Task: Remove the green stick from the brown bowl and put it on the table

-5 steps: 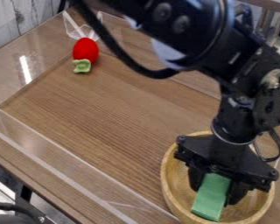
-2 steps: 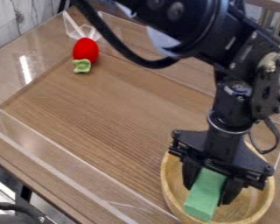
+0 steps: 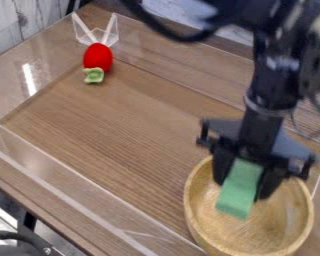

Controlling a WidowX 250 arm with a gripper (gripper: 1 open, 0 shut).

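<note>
The green stick (image 3: 243, 186) is a flat light-green block held between the black fingers of my gripper (image 3: 251, 172), which is shut on it. It hangs above the left part of the brown bowl (image 3: 284, 233), a wide tan wooden bowl at the lower right, clear of the bowl's floor. The black arm comes down from the upper right and hides part of the table (image 3: 123, 130), a brown wood-grain top.
A small red toy with a green part (image 3: 96, 61) lies at the far left of the tabletop. Clear raised edges (image 3: 43, 160) run along the table's left and front sides. A clear piece (image 3: 96, 27) stands behind the toy.
The gripper has risen with the green stick, lifting it off the bowl's floor. The arm has straightened upward.
</note>
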